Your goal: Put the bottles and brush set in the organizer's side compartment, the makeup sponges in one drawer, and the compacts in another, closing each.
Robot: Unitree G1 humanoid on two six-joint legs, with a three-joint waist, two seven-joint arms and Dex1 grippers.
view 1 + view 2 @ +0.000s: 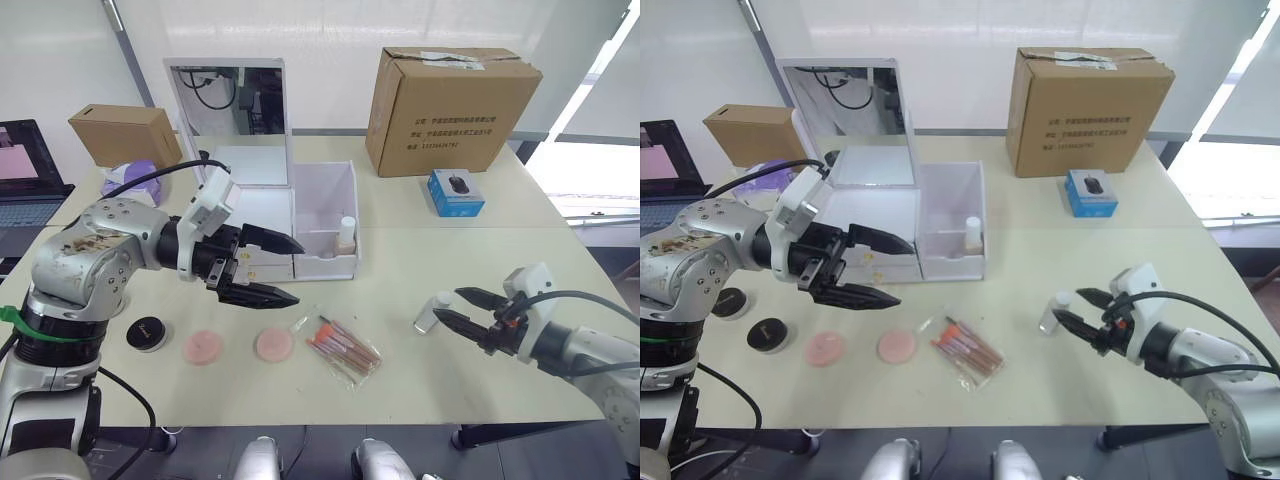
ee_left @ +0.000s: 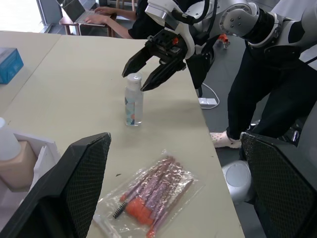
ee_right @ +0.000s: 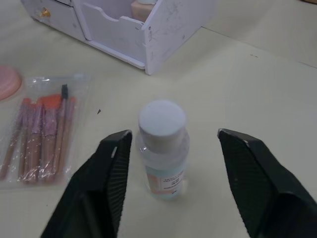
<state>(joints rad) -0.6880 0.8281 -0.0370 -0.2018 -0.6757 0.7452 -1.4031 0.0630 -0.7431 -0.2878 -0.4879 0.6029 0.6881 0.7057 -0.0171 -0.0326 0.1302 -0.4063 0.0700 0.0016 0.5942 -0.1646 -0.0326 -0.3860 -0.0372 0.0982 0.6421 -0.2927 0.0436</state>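
Pale table (image 1: pixel 450 300) by a white wall, w/ two cardboard boxes (image 1: pixel 450 100) at the back, a small blue box (image 1: pixel 455 192) near the bigger one, a laptop (image 1: pixel 25 185) off to the left. Right gripper (image 1: pixel 452 306) is open, low over the table, fingers either side of a small clear bottle (image 3: pixel 162 148) w/ white cap standing upright; not touching it yet, gap on both sides in the right wrist view. Left gripper (image 1: pixel 285 270) also open, empty, held above the table just in front of the organizer (image 1: pixel 270 200), mirror lid up. Behind and to the right of that gripper is the side compartment (image 1: pixel 325 215), w/ a beige bottle (image 1: pixel 346 236) already standing in it. Below the left gripper, on the table: brush set (image 1: pixel 343 345) lying flat, nearer the right gripper than the rest; two makeup sponges (image 1: pixel 238 346) beside it, towards the left arm; one compact (image 1: pixel 148 333) further left, second compact (image 1: pixel 730 302) partly hidden behind the left arm. Drawers look shut. A person stands at the table's edge in the left wrist view, someone else typing behind
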